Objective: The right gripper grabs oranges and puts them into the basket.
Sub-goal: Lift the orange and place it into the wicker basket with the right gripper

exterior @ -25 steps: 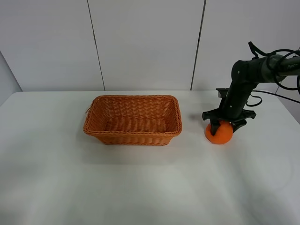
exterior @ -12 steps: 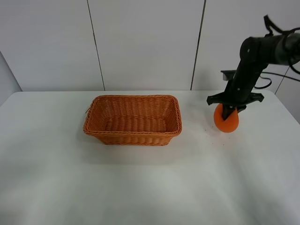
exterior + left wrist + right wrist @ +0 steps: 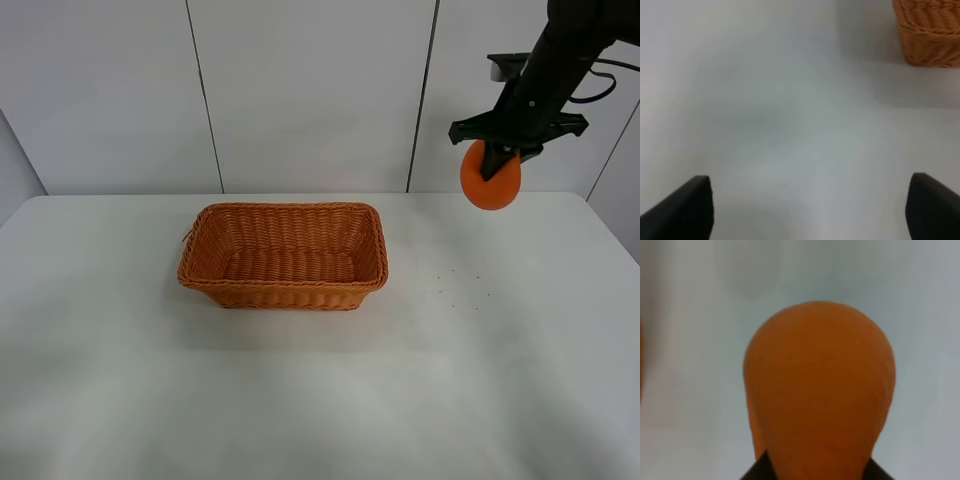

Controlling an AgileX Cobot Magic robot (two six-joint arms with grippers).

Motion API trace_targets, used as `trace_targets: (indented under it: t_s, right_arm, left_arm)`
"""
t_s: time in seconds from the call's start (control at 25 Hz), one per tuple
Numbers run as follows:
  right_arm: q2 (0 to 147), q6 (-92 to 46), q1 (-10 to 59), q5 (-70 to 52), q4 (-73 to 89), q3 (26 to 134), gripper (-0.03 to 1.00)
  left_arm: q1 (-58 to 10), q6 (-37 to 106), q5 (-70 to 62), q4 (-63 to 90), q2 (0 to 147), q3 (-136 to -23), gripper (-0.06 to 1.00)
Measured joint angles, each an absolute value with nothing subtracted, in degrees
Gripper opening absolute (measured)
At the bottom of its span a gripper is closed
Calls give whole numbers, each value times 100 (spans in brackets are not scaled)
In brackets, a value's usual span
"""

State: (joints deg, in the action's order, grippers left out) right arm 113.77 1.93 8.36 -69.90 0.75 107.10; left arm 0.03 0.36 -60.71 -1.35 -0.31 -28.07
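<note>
My right gripper (image 3: 492, 162) is shut on the orange (image 3: 491, 181) and holds it high above the table, to the right of the basket (image 3: 284, 255). The orange fills the right wrist view (image 3: 819, 390), with the black fingers just showing at its base. The woven wicker basket sits on the white table at centre left and nothing shows inside it. One corner of it shows in the left wrist view (image 3: 930, 30). My left gripper (image 3: 810, 210) is open and empty over bare table; only its two black fingertips (image 3: 685, 210) show. The left arm is out of the exterior view.
The white table (image 3: 320, 400) runs the full width of the exterior view, with a white panelled wall (image 3: 300, 90) behind it. Tiny dark specks (image 3: 455, 290) lie on the table where the orange had rested. Black cables (image 3: 605, 75) trail from the right arm.
My right gripper has lifted the orange off the table, rising and drifting slightly right. The basket has not moved.
</note>
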Motion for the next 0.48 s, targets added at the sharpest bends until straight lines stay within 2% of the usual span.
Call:
trace_targets:
  t_s: [0.48]
  right_arm:
    - [11426, 470, 2734, -6602, 82, 11136, 8]
  left_arm:
    - [3, 36, -6071, -135, -31, -2807, 88]
